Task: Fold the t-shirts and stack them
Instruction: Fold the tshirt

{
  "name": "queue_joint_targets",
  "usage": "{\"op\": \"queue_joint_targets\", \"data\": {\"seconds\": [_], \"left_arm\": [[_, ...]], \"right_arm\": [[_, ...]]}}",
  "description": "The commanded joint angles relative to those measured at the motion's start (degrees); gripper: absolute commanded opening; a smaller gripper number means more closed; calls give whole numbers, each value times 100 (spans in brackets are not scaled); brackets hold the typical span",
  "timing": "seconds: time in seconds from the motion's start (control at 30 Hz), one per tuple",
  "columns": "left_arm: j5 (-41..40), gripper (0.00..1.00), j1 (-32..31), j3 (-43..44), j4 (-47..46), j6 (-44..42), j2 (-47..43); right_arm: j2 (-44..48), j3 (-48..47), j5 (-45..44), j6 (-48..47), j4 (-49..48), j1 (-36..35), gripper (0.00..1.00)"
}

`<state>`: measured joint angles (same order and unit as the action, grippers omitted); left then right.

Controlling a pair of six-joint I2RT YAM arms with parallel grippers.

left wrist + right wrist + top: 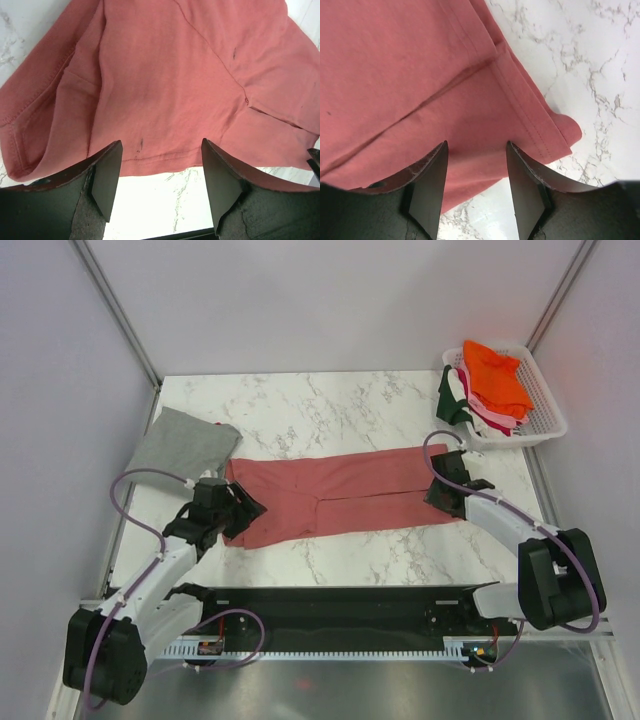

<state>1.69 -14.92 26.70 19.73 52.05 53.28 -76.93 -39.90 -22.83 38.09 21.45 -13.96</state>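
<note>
A dusty salmon-pink t-shirt [335,495] lies folded into a long strip across the middle of the marble table. It fills the left wrist view [165,80] and the right wrist view [395,65]. My left gripper [243,510] is open and empty over the shirt's left end, with the shirt's edge between its fingertips [160,172]. My right gripper [440,490] is open and empty over the shirt's right end near its hem [476,170]. A grey t-shirt [185,443] lies folded at the left rear.
A white slatted basket [540,405] at the right rear holds an orange tee [495,375] with pink, white and dark green ones [452,400] hanging over its side. The table's near edge has a black rail [330,605].
</note>
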Motion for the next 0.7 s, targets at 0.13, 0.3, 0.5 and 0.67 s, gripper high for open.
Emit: {"op": "queue_joint_targets", "data": {"seconds": [0.13,0.3,0.5,0.67], "left_arm": [[-152,71,-29,-121,75,350,16],[-152,71,-20,-24,-21,349,394],[-125,71,-37,2,-188,525,780],[-82,71,-37,72,-338,508,1149]], "right_arm": [[-156,246,288,94,-299,174,57],[-349,246,524,146,-378,279,58],[-718,184,754,295,-291,288,58],[-754,229,622,445,-124,288,59]]}}
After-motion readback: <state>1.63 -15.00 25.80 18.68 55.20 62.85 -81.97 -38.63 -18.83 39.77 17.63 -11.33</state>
